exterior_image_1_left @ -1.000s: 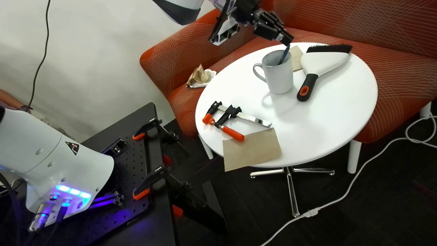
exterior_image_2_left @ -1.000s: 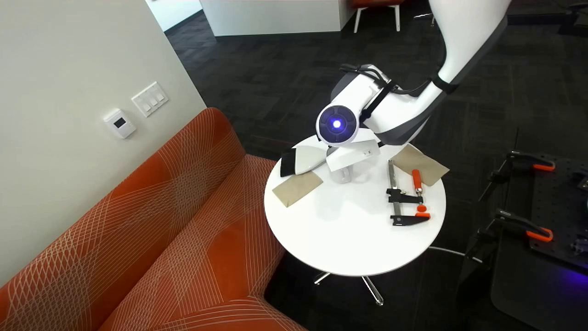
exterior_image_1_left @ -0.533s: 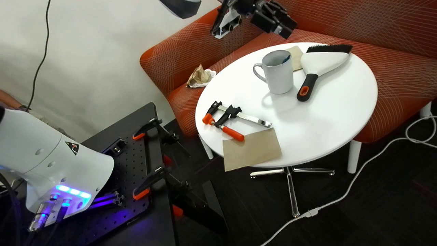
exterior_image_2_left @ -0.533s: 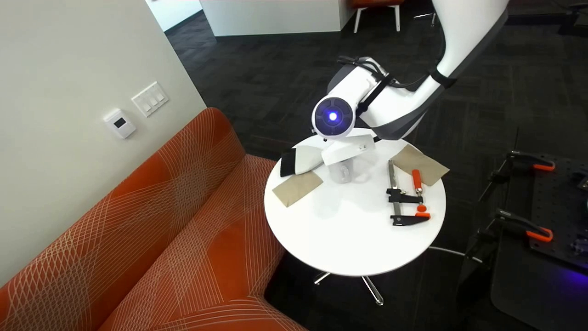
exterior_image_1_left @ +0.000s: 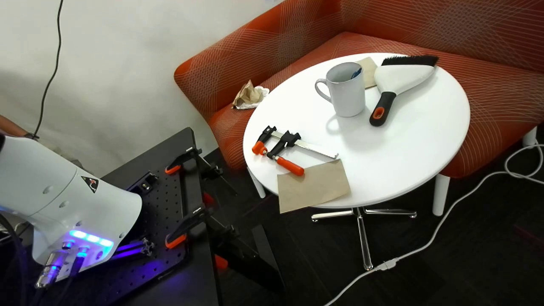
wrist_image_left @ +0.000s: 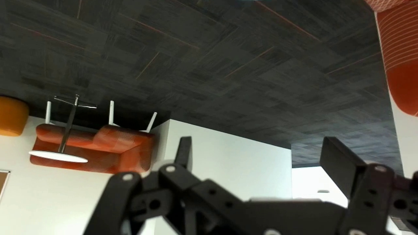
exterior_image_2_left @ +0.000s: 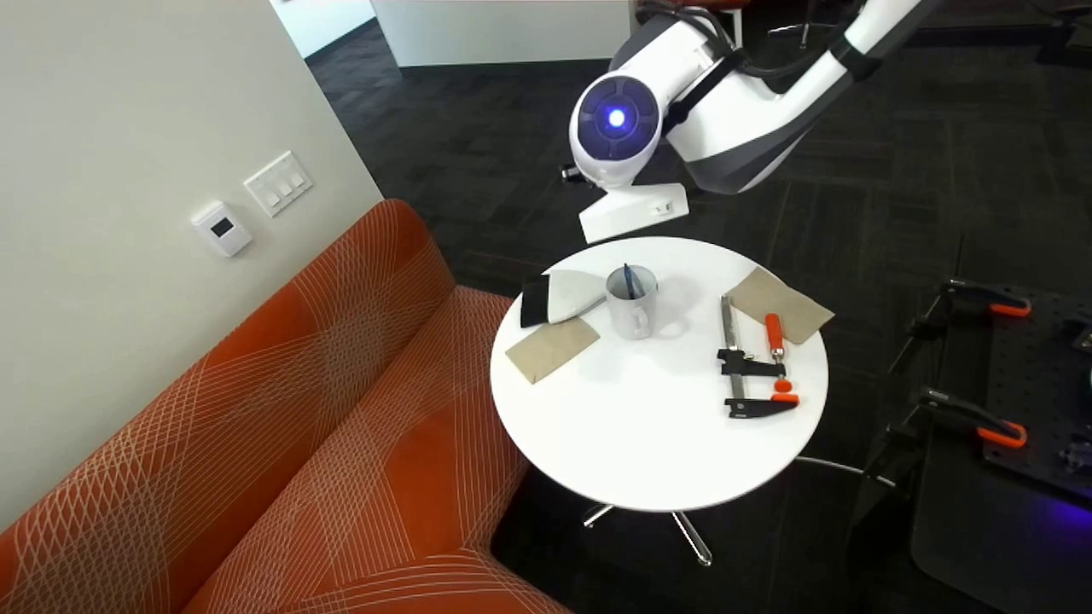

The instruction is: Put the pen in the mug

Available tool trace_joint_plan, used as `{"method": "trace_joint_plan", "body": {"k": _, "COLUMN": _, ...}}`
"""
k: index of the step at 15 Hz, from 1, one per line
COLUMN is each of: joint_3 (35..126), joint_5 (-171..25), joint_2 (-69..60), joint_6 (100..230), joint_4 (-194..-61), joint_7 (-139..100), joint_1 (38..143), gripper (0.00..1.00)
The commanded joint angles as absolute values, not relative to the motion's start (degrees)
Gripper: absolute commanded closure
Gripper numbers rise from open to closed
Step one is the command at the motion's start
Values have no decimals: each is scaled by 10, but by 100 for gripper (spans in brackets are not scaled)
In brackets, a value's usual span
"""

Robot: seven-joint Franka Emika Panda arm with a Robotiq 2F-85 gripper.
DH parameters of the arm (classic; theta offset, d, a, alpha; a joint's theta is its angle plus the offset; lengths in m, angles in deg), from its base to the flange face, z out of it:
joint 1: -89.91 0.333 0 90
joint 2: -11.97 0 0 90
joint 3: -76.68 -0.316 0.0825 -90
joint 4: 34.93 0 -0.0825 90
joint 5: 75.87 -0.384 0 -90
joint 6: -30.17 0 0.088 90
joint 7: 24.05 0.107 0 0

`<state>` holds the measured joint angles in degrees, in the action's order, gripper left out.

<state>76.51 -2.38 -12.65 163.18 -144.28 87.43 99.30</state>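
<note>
The white mug (exterior_image_1_left: 349, 98) (exterior_image_2_left: 630, 322) stands upright on the round white table (exterior_image_1_left: 408, 157), its handle to one side. Inside it the dark blue pen (exterior_image_2_left: 630, 280) leans against the wall, its upper end (exterior_image_1_left: 356, 74) showing at the rim; the lower part is hidden by the mug. In the wrist view my gripper (wrist_image_left: 258, 145) is wide open, with nothing between its fingers (wrist_image_left: 341, 166). The arm (exterior_image_2_left: 636, 128) hangs raised beyond the table in an exterior view, clear of the mug, and hides most of the gripper there.
A bar clamp with an orange handle (exterior_image_1_left: 290, 165) lies on the table near a brown paper sheet (exterior_image_1_left: 314, 187) overhanging the edge. A white brush (exterior_image_1_left: 401, 78) and another brown paper (exterior_image_2_left: 553, 350) lie close to the mug. An orange sofa (exterior_image_2_left: 341, 477) borders the table.
My gripper has let go of the pen, which was between its fingers a second ago, and has risen away from the mug. The pen has settled into the mug.
</note>
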Motion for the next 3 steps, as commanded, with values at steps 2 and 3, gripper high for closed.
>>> {"method": "trace_joint_plan", "body": {"k": 2, "joint_3": 756, "joint_5": -22, "joint_2": -117, "joint_6": 1628, "joint_4": -1443, "joint_7": 865, "joint_1": 982, "gripper": 0}}
{"method": "trace_joint_plan", "body": {"k": 3, "joint_3": 756, "joint_5": -22, "joint_2": -116, "joint_6": 1629, "joint_4": -1444, "joint_7": 865, "joint_1": 981, "gripper": 0}}
